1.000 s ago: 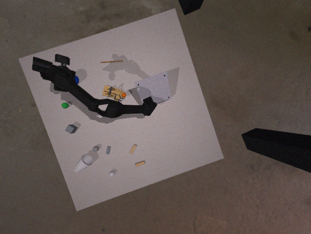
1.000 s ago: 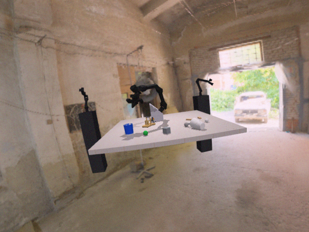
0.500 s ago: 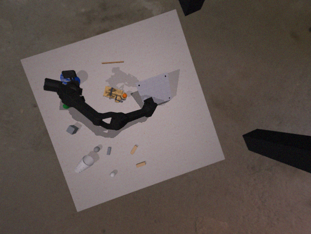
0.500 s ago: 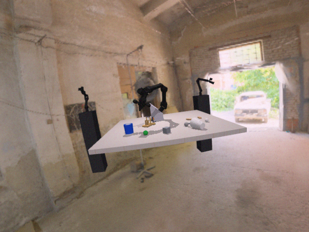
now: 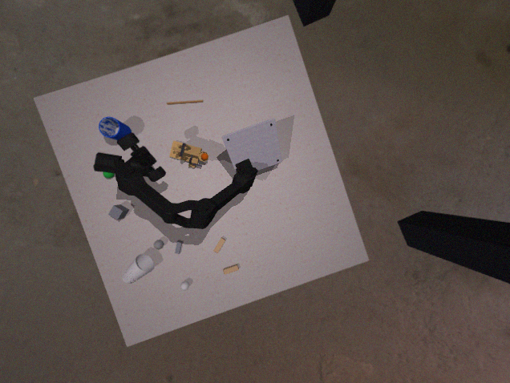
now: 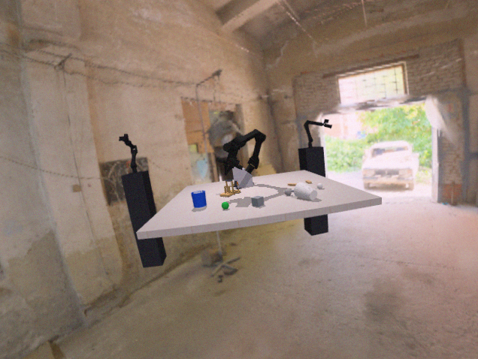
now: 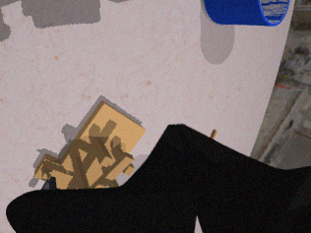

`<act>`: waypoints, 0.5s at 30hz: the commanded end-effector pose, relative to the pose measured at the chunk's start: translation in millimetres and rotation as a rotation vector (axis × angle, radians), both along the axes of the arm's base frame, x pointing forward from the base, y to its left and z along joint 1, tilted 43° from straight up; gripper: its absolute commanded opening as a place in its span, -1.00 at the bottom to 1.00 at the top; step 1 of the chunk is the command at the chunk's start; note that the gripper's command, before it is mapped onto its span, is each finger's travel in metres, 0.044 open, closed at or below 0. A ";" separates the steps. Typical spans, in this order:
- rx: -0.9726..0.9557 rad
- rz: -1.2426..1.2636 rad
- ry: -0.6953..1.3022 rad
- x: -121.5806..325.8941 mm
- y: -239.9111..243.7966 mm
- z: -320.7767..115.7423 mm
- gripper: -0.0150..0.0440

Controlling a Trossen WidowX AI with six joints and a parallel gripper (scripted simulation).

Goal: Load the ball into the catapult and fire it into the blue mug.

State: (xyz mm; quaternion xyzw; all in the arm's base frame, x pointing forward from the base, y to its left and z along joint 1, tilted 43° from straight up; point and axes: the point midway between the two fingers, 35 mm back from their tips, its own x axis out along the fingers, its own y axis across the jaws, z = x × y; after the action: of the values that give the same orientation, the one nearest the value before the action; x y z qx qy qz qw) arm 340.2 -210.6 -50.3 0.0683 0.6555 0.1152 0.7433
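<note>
Blue mug (image 5: 120, 128) (image 6: 198, 199) (image 7: 236, 13): upright at the table's left side, across from the catapult, well apart from it.
Green ball (image 5: 108, 175) (image 6: 225, 205): on the table near the mug, partly covered by the arm from above.
Gray cube (image 5: 119, 212) (image 6: 257, 200): resting below the green ball in the top view.
White cup (image 5: 134, 272) (image 6: 304, 191): tipped on its side.
Gripper (image 5: 143, 158) (image 6: 228, 173) (image 7: 175, 132): clenched, with nothing grasped; raised above the table, between mug and catapult as seen from above.
Gray ball (image 5: 158, 243) (image 6: 288, 191): just beside the white cup.
Small gray block (image 5: 178, 247): right of the gray ball.
White ball (image 5: 184, 285) (image 6: 319, 185): right of the white cup, apart from it.
Thin wooden stick (image 5: 184, 102) (image 7: 214, 134): flat, beyond the catapult.
Catapult (image 5: 176, 151) (image 6: 225, 194) (image 7: 118, 123): standing on the table, wooden, partly hidden by the fingers in the wrist view.
Orange ball (image 5: 204, 156): at the catapult's right end, out of the mug; exact seating too small to tell.
Tan blocks (image 5: 220, 244): two, lying near each other.
Pale gray panel (image 5: 252, 142) (image 6: 242, 178): right of the catapult, dark dots near its corners.
</note>
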 end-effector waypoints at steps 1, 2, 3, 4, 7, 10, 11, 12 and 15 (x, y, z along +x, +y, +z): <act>-0.021 0.111 0.030 -12.4 15.8 6.0 -0.49; -0.025 0.141 0.039 -16.0 20.4 6.8 -0.49; -0.028 0.172 0.049 -19.7 25.0 7.6 -0.49; -0.031 0.203 0.058 -23.6 29.4 8.5 -0.49; -0.038 0.297 0.086 -35.4 42.5 11.2 -0.49; -0.043 0.392 0.114 -48.0 54.9 14.0 -0.49; -0.044 0.424 0.123 -52.3 58.9 15.0 -0.49; -0.045 0.455 0.132 -56.7 62.8 16.0 -0.49; -0.046 0.552 0.160 -70.2 74.1 19.0 -0.49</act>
State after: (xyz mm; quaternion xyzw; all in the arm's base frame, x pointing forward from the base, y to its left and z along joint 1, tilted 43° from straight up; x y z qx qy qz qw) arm 281.7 -145.4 -36.4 -0.0914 0.7048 0.2660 0.6513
